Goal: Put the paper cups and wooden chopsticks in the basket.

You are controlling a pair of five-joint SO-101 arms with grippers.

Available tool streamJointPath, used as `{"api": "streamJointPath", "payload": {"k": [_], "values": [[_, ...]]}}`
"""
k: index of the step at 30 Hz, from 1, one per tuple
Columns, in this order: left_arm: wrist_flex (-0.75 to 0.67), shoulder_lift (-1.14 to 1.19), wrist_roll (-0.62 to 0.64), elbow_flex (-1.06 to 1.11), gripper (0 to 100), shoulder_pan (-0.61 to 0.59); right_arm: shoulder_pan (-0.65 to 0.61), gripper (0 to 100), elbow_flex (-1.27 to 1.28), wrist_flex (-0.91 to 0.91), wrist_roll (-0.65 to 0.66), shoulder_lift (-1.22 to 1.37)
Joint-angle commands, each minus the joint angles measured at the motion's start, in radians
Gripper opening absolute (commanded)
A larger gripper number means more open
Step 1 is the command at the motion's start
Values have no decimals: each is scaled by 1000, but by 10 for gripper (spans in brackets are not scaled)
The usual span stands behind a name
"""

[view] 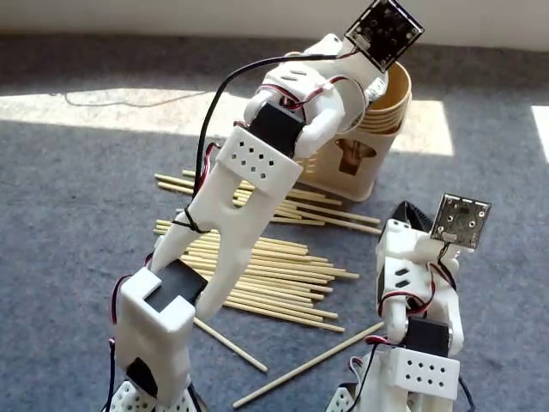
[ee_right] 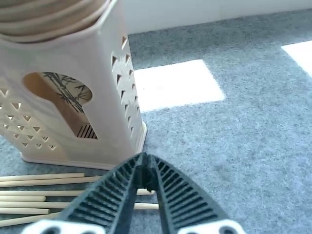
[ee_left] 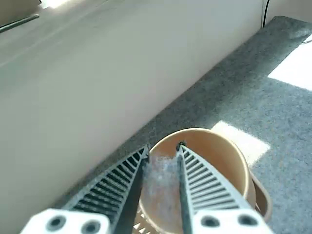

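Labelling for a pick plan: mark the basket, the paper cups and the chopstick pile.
basket [ee_right: 63, 131], right wrist view, perforated front wall.
paper cups [ee_left: 226, 158], left wrist view, inner wall of the top cup.
chopstick pile [view: 283, 270], high view, middle of the pile.

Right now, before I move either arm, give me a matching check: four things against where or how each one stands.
Things:
1. left gripper
2. right gripper
3. paper cups
4. chopsticks

States:
A. loose on the carpet
B. stacked in the basket
C. shut, beside the basket
D. open, above the cups

Pairs: 1-D, 2-C, 3-B, 4-A
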Motion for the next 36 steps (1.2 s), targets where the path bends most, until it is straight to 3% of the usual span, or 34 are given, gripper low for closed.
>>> {"api": "streamJointPath", "payload": {"k": [1,11,19,36], "values": [[2,-31,-6,-7,98,7,8,9,-7,-28,3,-10],[238,5,-5,65,98,70,8,9,-7,-28,3,-10],[144,76,-5,150,98,77,8,9,-7,-28,3,-10],[167,-303,-5,136,98,82,8,9,-7,-28,3,-10]]}}
